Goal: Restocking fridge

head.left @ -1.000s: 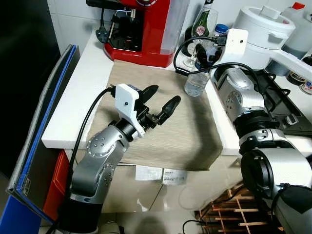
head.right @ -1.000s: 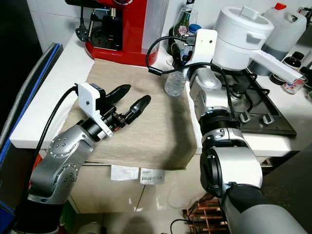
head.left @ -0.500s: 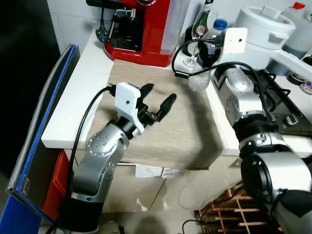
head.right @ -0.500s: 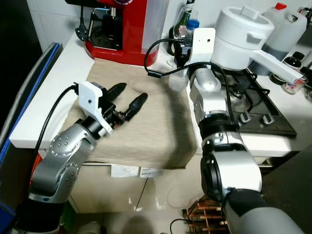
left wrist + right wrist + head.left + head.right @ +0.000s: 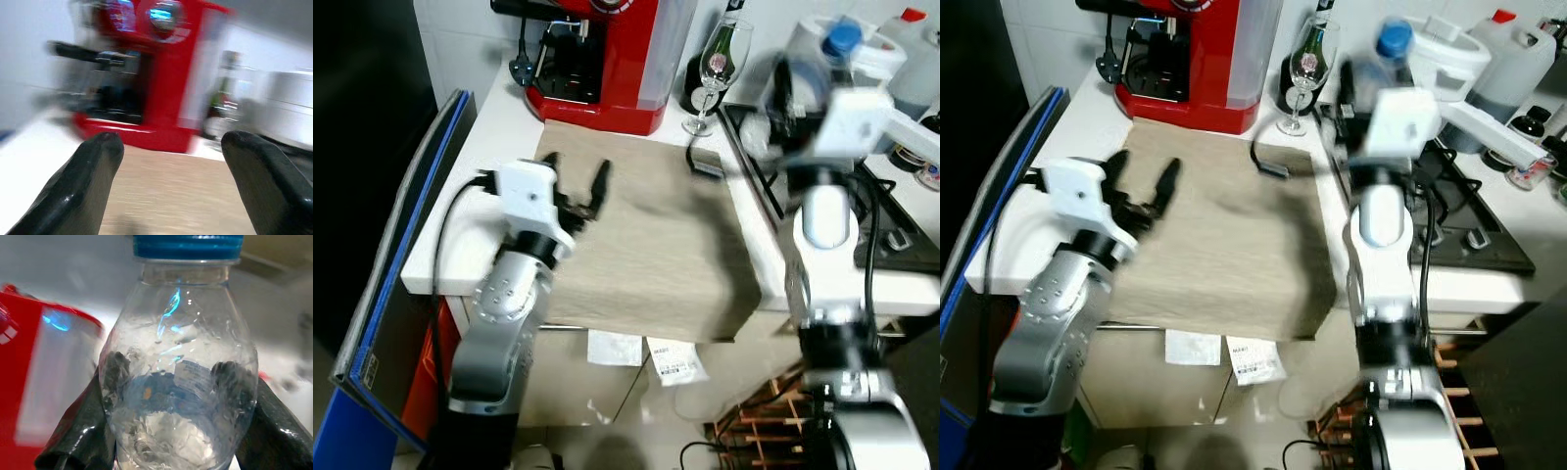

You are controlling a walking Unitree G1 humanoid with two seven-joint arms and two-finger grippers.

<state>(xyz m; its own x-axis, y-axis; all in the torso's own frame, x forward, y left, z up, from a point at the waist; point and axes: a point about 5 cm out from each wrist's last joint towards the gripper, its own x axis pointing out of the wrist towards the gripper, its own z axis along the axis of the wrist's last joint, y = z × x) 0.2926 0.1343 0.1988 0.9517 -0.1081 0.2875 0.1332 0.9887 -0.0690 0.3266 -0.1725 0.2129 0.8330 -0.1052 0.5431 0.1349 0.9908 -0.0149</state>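
Right fingers (image 5: 80,431) clamped on either side of clear water bottle (image 5: 178,382), blue cap (image 5: 188,246) upright. Right gripper (image 5: 803,98) raised above counter edge, near stove (image 5: 891,211), heavily motion-blurred in head views; bottle's blue cap (image 5: 843,37) visible above white wrist camera housing (image 5: 854,110). Bottle clear of beige cloth (image 5: 646,235), held in air.

Left fingers (image 5: 88,181) spread apart, gripping nothing. Left gripper (image 5: 582,196) low over left part of cloth, aimed toward red coffee machine (image 5: 602,54) at back of white counter (image 5: 460,196). Whether fingertips touch cloth: cannot tell.

Wine glass (image 5: 718,69) standing behind cloth's far right corner, dark bottle (image 5: 695,83) just beside it. White pot (image 5: 1449,54) and white jug with red cap (image 5: 1513,59) behind stove. Blue-edged board (image 5: 401,255) leaning against counter's left side. Paper labels (image 5: 641,354) hanging under cloth's front edge.
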